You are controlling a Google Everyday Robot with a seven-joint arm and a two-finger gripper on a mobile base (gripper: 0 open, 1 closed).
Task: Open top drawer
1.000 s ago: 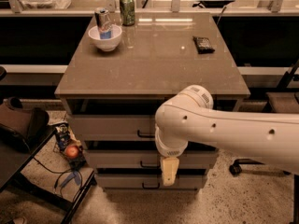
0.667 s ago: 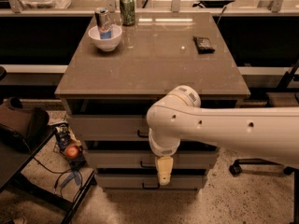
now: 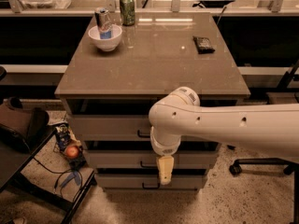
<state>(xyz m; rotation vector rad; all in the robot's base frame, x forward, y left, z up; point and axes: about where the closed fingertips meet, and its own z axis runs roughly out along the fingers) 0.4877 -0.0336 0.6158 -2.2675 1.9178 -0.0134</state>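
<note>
claw [image 3: 163,171] hung pointing down before the lower drawers [image 3: 117,160], below the handle [image 3: 142,135] of the top drawer [image 3: 105,126]. its spread could not be told, and it seemingly held nothing. the top drawer sat shut under the desk [image 3: 154,64] top. this looked like the approach step; next the claw needed to rise and catch that handle.

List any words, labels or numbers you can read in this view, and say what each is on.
No text can be read here.
On the green can: markings too blurred.
On the can in the white bowl: label too blurred.
On the black packet: nothing legible.
On the top drawer and the tool, which hangs in front of the lower drawers: no markings visible.
</note>
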